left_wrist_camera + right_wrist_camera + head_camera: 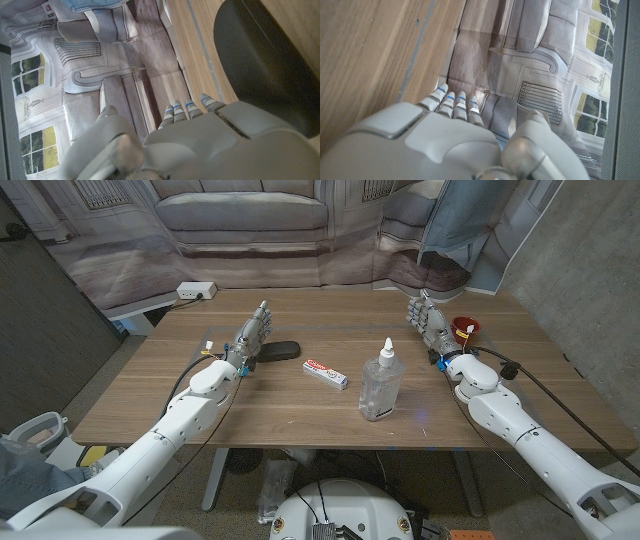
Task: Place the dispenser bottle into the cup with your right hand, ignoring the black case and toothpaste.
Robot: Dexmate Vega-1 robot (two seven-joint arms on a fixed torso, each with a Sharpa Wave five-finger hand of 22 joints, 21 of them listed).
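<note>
1. head view first: dispenser bottle (379, 385) stands upright at centre frame on the wooden table (250, 410), clear body, white nozzle up, touched by nothing. the toothpaste (326, 373) lies just left of it, and the black case (279, 351) sits further left, right beside the left hand (254, 335).
2. same view, upper right: the red cup (465, 328) sits near the table's far right edge, just beside the right hand (431, 322), well apart from the bottle. the right hand hovers edge-down above the table, fingers straight and together, holding nothing. the left hand, upper left of centre, does likewise, empty.
3. left wrist view: the back of the left hand (200, 145) takes the lower frame, fingertips (192, 107) straight with nothing between them; the black case (265, 60) looms dark at upper right, close by the hand.
4. right wrist view: the back of the right hand (445, 145) across the lower frame, fingertips (451, 100) lined up, unbent, empty; table wood (365, 55) runs down the left side.
</note>
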